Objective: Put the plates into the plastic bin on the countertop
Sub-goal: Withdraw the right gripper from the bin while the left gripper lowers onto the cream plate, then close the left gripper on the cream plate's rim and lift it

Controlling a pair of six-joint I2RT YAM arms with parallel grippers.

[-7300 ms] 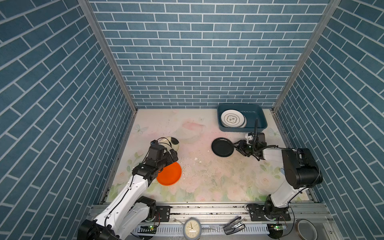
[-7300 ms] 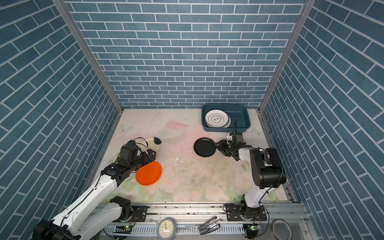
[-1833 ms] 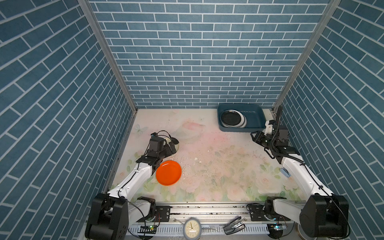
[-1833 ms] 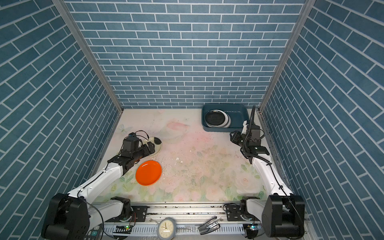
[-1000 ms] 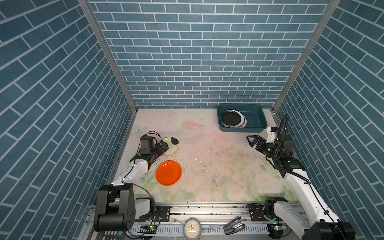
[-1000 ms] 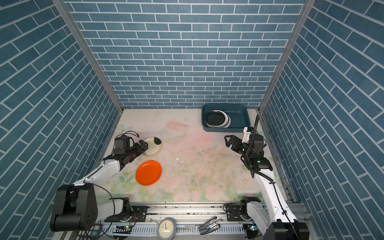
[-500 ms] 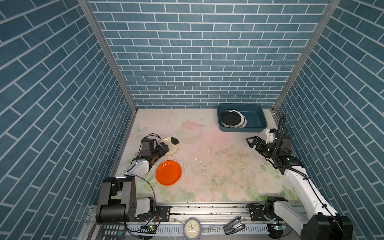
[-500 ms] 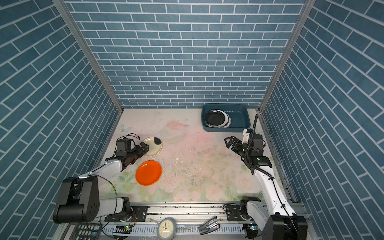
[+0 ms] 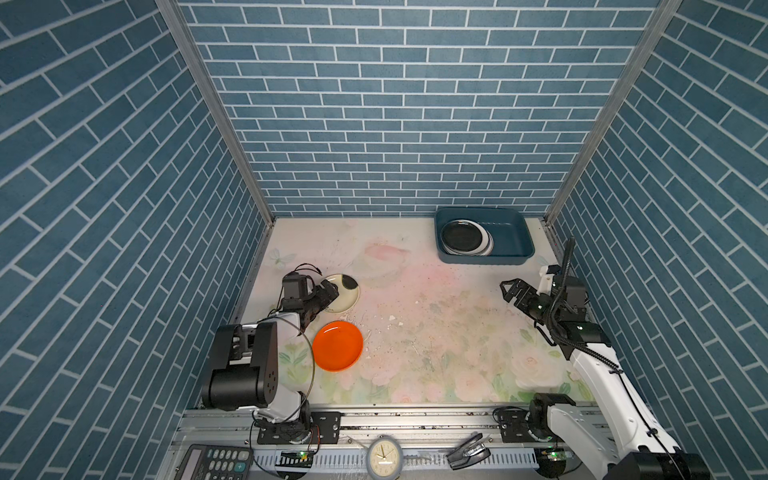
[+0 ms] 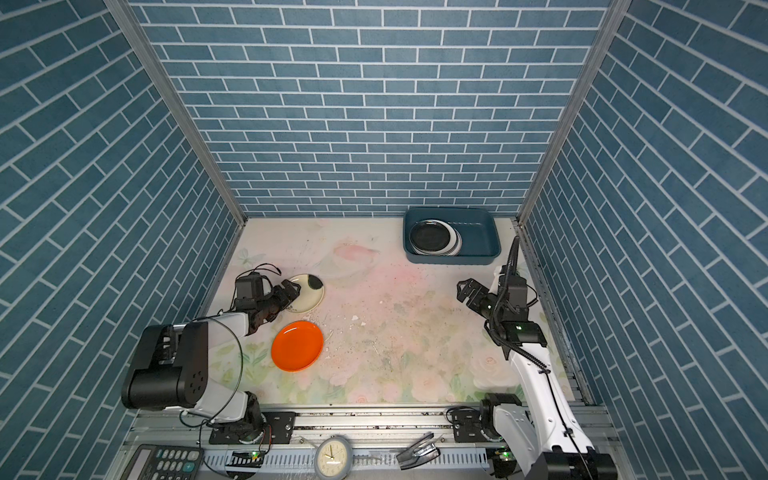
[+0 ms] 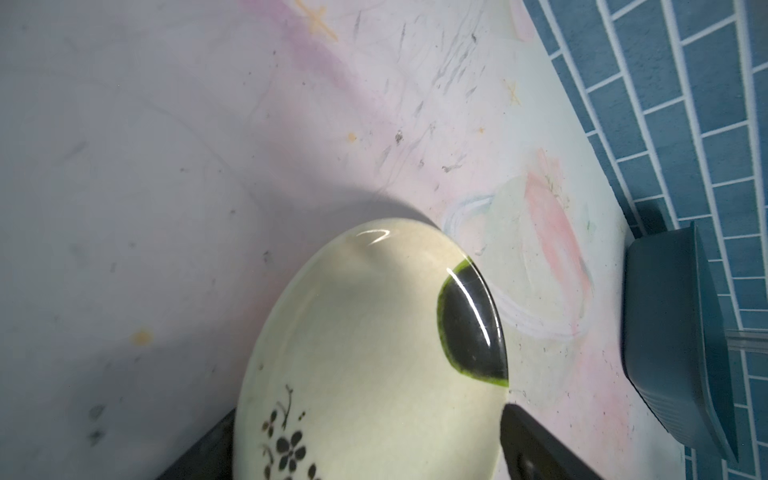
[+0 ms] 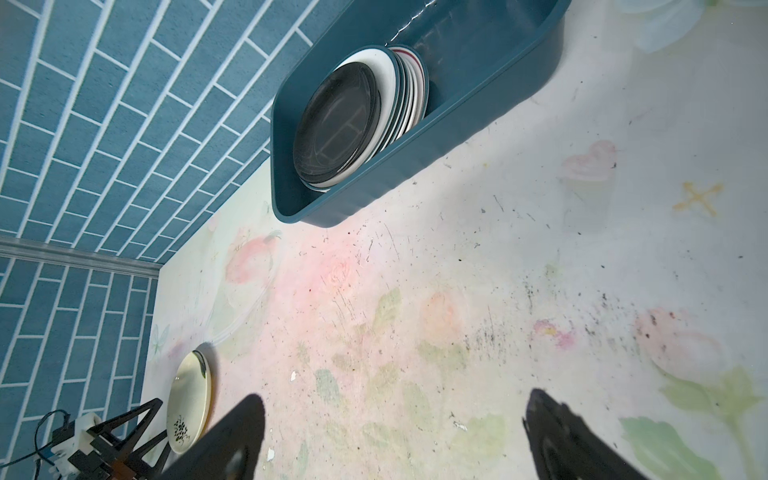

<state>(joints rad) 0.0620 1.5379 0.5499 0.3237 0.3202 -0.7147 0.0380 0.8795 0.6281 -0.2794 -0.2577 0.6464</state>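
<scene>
While a stack of plates (image 9: 461,237), black one uppermost, sits in the 9 o'clock half of the plastic bin (image 9: 510,243) at 1 o'clock on the worktop (image 9: 424,307), two lie outside it: a cream plate (image 9: 348,296) at 9 o'clock and an orange plate (image 9: 337,345) just beside it at 8 o'clock. The left pincer (image 9: 326,296) stands with jaws wide apart about the cream plate's edge; the right pincer (image 9: 511,286), at 3 o'clock, is likewise spread and holds nothing.
</scene>
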